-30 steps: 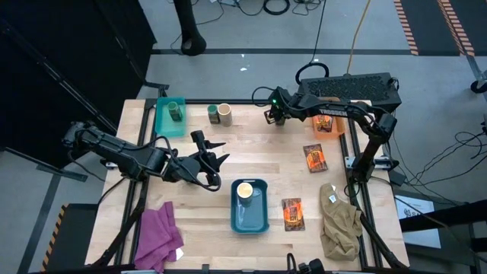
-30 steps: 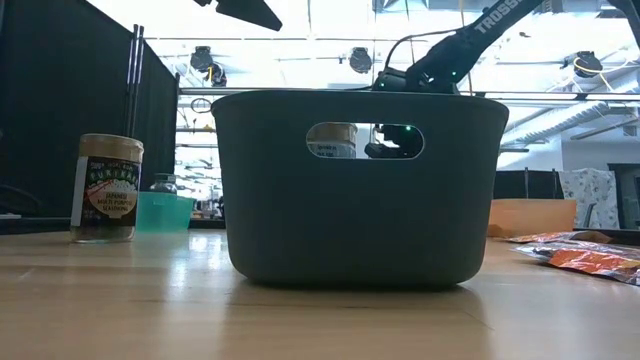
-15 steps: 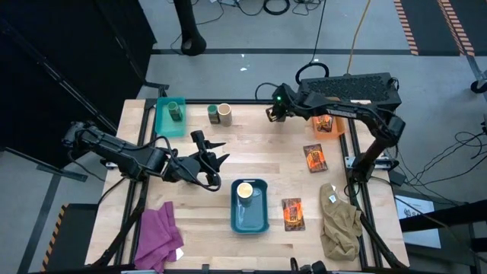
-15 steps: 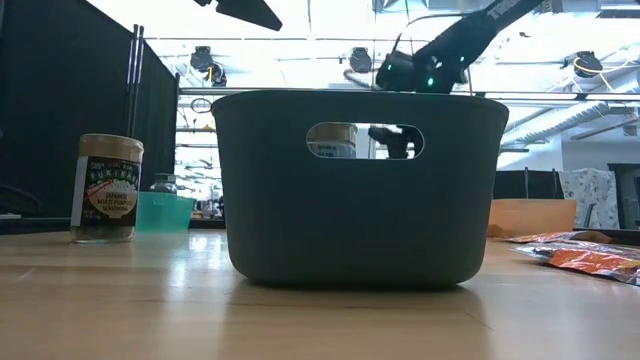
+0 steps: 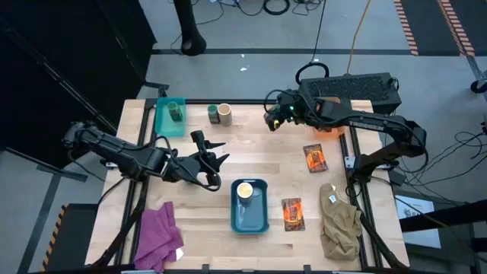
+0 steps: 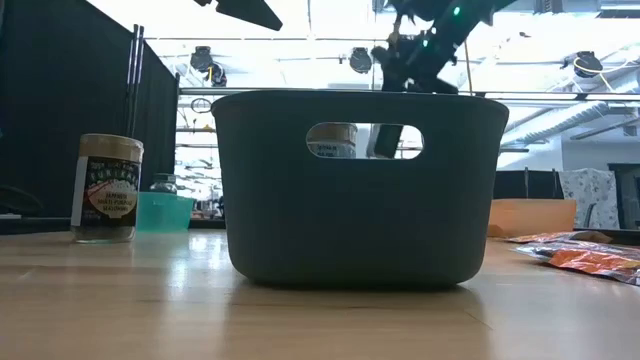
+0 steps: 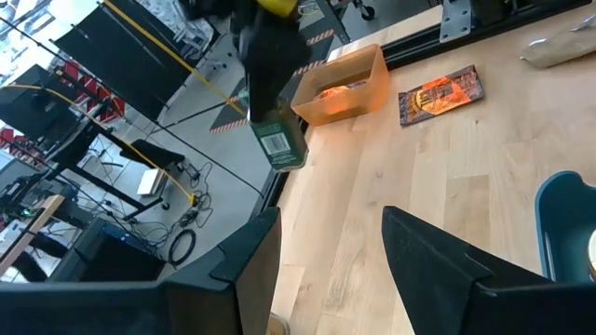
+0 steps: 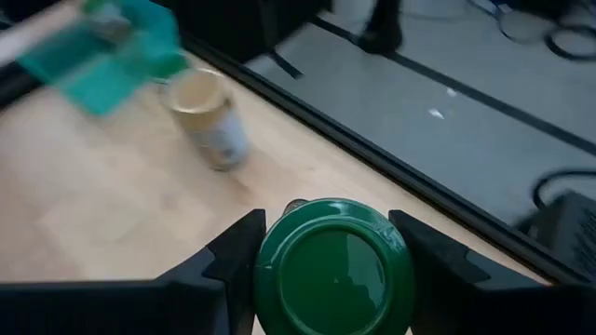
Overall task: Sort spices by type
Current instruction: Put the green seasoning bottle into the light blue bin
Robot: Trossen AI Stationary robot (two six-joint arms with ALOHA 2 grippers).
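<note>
My right gripper (image 5: 272,119) is shut on a small green jar (image 7: 278,140), held above the table's far edge beside the orange tray (image 5: 329,123). My left gripper (image 5: 214,158) is open and empty, above the table's middle left. A second green jar (image 5: 175,112) stands in the teal tray (image 5: 166,125). A third green jar (image 5: 213,113) and a cream-topped jar (image 5: 224,113) stand on their bases at the far edge. Another cream-topped jar (image 5: 244,189) stands in the blue bin (image 5: 249,217). Orange-and-black packets (image 5: 315,157) (image 5: 292,214) lie flat on the right side. My right gripper pinches the green jar at its lid end (image 8: 332,265), one finger (image 8: 236,258) on each side of the round lid. The fingers come from above at a slant, about halfway between straight down and level. The jar hangs below them, slightly tilted, its base (image 7: 283,158) clear of the table.
A khaki cloth (image 5: 340,221) lies at the near right, a purple cloth (image 5: 156,232) at the near left. The orange tray holds a packet (image 5: 326,125). A dark case (image 5: 350,87) stands beyond the far edge. Bare wood lies between the trays and the bin.
My right gripper has gone up with the green jar, which now hangs higher above the table's far edge; the arm's elbow has swung out toward the right.
</note>
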